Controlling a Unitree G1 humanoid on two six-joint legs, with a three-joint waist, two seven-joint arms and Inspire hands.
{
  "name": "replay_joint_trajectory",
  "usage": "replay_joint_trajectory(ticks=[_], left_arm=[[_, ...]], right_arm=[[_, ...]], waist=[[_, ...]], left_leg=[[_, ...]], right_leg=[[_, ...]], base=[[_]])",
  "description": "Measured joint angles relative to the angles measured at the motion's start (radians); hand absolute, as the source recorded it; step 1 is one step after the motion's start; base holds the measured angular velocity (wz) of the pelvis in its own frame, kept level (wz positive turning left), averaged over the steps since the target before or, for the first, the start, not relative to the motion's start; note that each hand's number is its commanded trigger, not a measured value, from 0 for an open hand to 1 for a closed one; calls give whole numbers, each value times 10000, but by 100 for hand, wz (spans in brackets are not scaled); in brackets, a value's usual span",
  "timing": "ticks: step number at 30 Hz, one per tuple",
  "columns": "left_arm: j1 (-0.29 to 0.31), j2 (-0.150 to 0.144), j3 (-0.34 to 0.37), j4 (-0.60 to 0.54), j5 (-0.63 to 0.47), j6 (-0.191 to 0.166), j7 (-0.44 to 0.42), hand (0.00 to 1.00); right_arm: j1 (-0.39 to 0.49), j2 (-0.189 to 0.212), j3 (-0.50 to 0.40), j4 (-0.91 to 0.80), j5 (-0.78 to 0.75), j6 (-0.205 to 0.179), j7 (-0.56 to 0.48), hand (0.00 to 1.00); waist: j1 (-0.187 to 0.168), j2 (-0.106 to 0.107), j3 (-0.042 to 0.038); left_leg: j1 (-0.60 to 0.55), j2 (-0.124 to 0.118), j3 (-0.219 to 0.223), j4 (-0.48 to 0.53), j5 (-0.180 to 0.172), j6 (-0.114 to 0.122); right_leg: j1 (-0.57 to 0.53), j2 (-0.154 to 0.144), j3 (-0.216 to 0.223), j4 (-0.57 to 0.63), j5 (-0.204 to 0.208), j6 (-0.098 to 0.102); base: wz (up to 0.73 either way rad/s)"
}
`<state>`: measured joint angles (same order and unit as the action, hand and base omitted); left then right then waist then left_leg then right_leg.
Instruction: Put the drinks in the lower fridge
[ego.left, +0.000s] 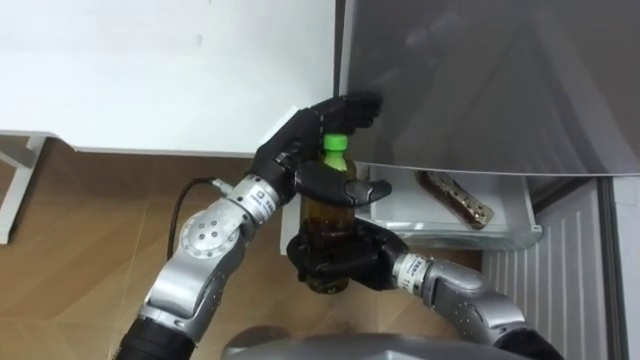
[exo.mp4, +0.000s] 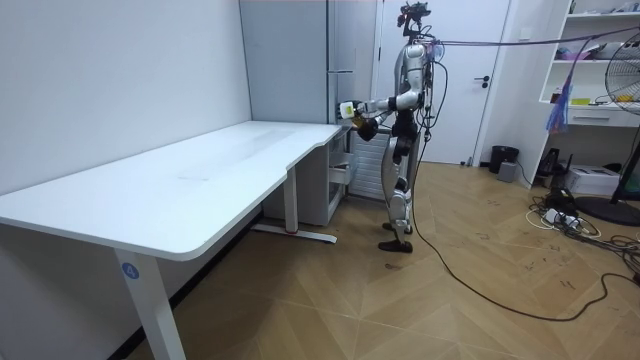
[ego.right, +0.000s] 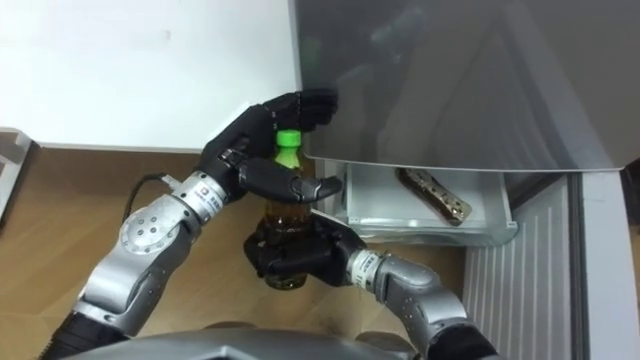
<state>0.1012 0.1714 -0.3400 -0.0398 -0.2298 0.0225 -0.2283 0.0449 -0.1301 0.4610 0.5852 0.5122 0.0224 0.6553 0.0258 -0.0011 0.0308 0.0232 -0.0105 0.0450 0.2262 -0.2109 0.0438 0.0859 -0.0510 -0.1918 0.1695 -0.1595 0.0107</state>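
At centre I'm clasping the bottle (ego.left: 322, 213), right hand (ego.left: 345, 258) wrapping its base, left hand (ego.left: 300, 150) opening beside its neck; the grey fridge door (ego.left: 480, 80) is overhanging the open drawer (ego.left: 520, 215) at right.

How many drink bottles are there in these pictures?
1. The bottle, green-capped, is in front of the fridge, with the right hand round its lower part and the left hand at its neck. Others may be hidden inside the fridge.

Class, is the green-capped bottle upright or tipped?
Upright: the bottle has its cap on top, right hand gripping its base, left hand open beside its neck.
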Motion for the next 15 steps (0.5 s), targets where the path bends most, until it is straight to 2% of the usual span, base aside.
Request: replay_joint_trajectory(ticks=[7, 9, 12, 15], left_arm=[[17, 204, 44, -714, 90, 27, 41, 0], [19, 352, 248, -1136, 88, 37, 41, 0], [19, 363, 838, -2060, -23, -28, 316, 0], [19, 165, 1340, -2703, -608, -475, 692, 0]], right_arm=[[258, -193, -44, 37, 60, 1, -2, 100], [373, -225, -92, 39, 55, 1, -3, 100], [553, -326, -197, 38, 60, 1, -62, 100], [714, -412, -256, 36, 57, 2, -239, 100]], waist=[[121, 47, -28], [118, 45, -28], [140, 55, -35], [308, 74, -52]], left_leg=[[7, -7, -41, 77, 2, 1], [2, -7, -65, 120, 2, 1], [41, -8, -64, 133, 2, 1], [230, -9, -59, 74, 2, 0]], right_leg=[[-8, -5, 55, 15, 1, -1], [4, -10, 28, 15, 2, -3], [46, -13, -19, 11, 2, -3], [193, -10, -31, -2, 2, -2]], base=[[0], [0], [0], [-4]])
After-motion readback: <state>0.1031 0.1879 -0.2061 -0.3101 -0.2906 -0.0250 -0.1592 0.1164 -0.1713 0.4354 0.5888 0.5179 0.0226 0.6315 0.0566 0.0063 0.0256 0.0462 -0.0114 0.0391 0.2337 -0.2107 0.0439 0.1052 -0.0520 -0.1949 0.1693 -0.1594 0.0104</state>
